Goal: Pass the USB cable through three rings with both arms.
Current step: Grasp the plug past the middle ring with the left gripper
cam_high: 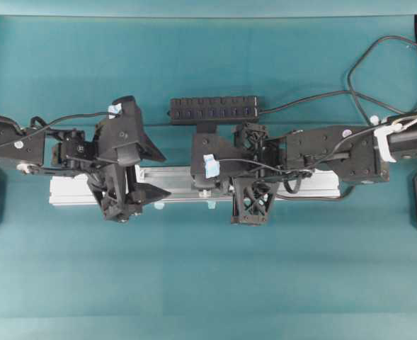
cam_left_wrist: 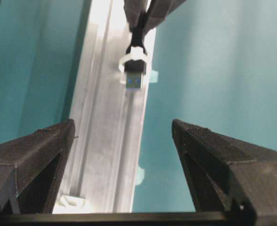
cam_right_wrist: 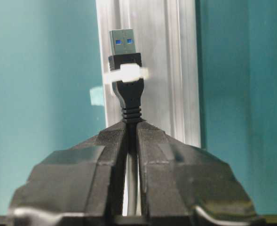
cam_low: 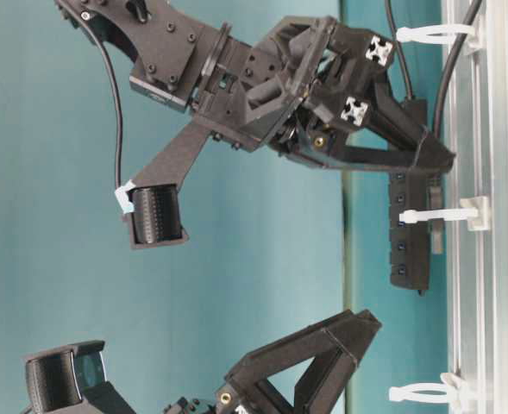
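Threading was the step in hand. Nearest the right wrist camera, our right tool (cam_right_wrist: 132,136) was clamped shut on the USB cable (cam_right_wrist: 130,101) just behind the plug, whose silver tip had poked through one white ring (cam_right_wrist: 129,74) over the silver rail (cam_right_wrist: 166,56). From the opposite end, our left tool (cam_left_wrist: 124,155) hung with its jaws spread wide and nothing between them, lined up along the rail and near the plug but not touching it.

We judged the next move to call for the left tool to come up to the protruding plug and close on it, so the right one could let go and the cord be drawn onward.

We counted three rings in the table-level view: one (cam_low: 433,34), a second (cam_low: 439,214) and a third (cam_low: 422,392), spaced along the rail. We also counted two arms, one cable, and farther back on the desk (cam_high: 208,269) one USB hub (cam_high: 214,108).
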You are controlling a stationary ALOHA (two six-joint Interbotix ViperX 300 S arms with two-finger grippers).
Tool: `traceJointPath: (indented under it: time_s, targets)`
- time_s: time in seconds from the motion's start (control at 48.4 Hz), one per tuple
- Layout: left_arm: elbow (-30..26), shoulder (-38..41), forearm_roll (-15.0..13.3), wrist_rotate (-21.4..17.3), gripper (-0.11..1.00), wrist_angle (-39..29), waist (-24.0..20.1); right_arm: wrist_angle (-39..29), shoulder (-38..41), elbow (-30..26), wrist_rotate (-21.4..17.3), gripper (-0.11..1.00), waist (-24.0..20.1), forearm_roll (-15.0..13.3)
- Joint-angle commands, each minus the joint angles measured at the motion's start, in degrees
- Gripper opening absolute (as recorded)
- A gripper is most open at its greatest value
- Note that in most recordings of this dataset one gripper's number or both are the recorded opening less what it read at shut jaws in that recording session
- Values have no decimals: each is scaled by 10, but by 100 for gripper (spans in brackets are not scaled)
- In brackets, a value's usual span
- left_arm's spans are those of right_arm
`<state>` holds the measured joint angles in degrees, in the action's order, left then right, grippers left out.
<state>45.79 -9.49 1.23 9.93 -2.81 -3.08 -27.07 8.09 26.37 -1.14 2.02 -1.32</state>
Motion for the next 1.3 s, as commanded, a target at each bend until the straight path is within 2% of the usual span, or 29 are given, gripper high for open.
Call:
traceJointPath:
  time_s: [0.0, 0.227, 0.475, 0.599, 0.868, 1.012, 1.157, 1.281]
  targets:
    - [-10, -1, 1, -1, 91, 6, 1, 5, -4, -9, -2, -8, -2, 2]
    - [-13, 18, 1, -3, 91, 29, 1, 16, 6, -6, -2, -7, -1, 2]
    - [-22, 80, 1, -4, 91, 109, 9, 28, 7, -6, -3, -7, 0, 2]
    - [-32, 99, 1, -4, 91, 112, 10, 34, 7, -6, -4, -8, 0, 3]
    - [-40, 118, 1, -14, 91, 119, 10, 63, 6, -6, -43, -8, 1, 4]
    - [-41, 122, 1, -17, 90, 122, 10, 62, 6, -5, -47, -7, 1, 4]
    - [-41, 127, 1, -17, 84, 122, 10, 62, 5, -4, -47, -8, 0, 4]
    - [-40, 127, 1, -18, 66, 122, 10, 62, 5, -4, -47, -8, 0, 4]
